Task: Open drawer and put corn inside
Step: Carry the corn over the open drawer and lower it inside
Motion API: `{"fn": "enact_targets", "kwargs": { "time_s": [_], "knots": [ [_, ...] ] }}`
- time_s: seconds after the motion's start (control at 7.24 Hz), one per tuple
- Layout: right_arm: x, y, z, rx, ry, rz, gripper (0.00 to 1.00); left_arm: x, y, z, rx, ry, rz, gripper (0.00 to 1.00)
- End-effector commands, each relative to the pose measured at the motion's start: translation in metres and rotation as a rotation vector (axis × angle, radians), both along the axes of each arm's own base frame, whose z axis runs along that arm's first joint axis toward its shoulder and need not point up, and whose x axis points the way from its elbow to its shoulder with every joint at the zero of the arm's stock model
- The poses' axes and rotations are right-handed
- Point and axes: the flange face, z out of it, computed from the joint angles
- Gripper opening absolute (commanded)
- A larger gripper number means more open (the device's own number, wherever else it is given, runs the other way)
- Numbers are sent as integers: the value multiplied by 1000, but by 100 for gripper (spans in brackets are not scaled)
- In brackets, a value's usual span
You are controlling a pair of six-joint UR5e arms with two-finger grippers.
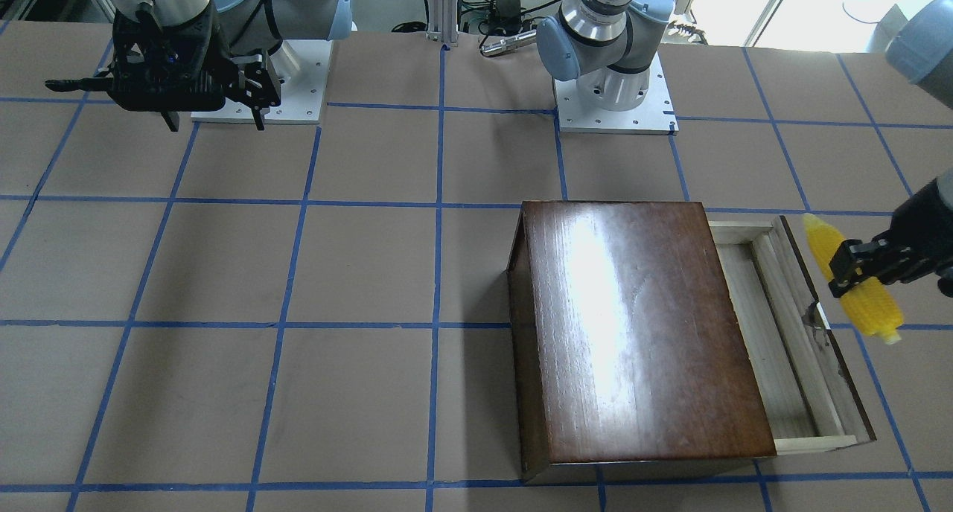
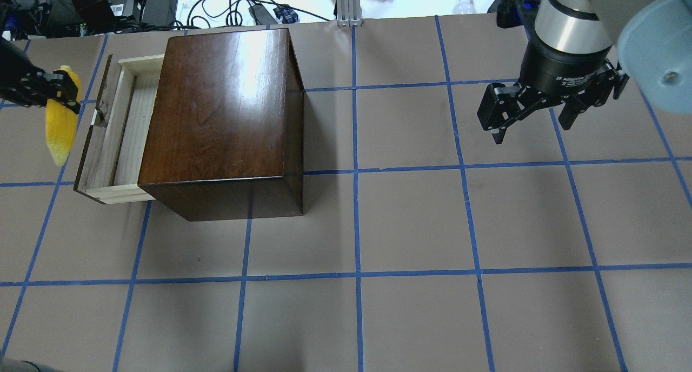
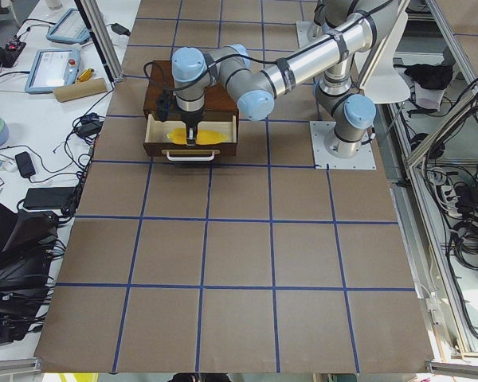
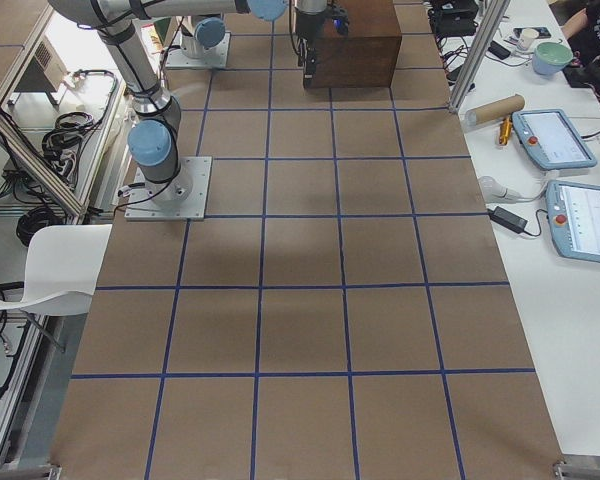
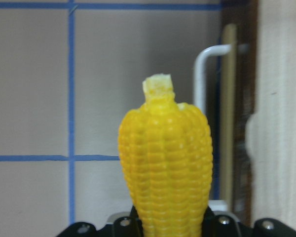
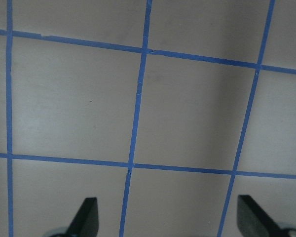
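In the front-facing view, the left gripper (image 1: 856,268) is seen closed across the middle of the corn (image 1: 877,309), which is held in the air with its narrow end pointing toward the robot. The corn is just outside the dark front panel of the drawer (image 1: 759,341), not over the pale tray. The drawer is pulled partly out of the box (image 1: 640,333). The right gripper (image 1: 216,125) hangs near its arm's base with its fingers spread wide and nothing between them.

In the overhead view, the corn (image 2: 60,128) is again seen beyond the drawer's (image 2: 135,128) front panel, over the table (image 2: 411,220), clamped near its thicker end by the left gripper (image 2: 60,91). The right gripper (image 2: 532,133) is held above the table well apart from the box, wide open and empty.

In the exterior left view, the corn (image 3: 195,137) shows as a yellow strip under the near arm's gripper, in line with the open drawer.

In the exterior right view, the box (image 4: 365,40) is seen at the far end; nothing of the grip can be judged there.

In the left wrist view, the corn (image 5: 165,168) fills the centre, gripped at its base, with the drawer's white handle (image 5: 201,89) just beside it.

In the right wrist view, two fingertips (image 6: 89,215) are set far apart over bare table.
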Motion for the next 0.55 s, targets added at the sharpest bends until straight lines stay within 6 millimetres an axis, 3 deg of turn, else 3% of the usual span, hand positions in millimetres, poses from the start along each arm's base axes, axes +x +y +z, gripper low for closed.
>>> {"fn": "enact_targets", "kwargs": {
  "time_s": [0.0,0.14,0.28,0.41],
  "knots": [
    [0,0,1,-1,0,0,100,-59,-15,-9,15,14,-10,0],
    [0,0,1,-1,0,0,100,-57,-15,-15,21,15,-38,0],
    [0,0,1,-1,1,0,100,-55,-16,-26,37,14,-68,32],
    [0,0,1,-1,0,0,100,-55,-18,-29,38,21,-72,99]
  ]
}}
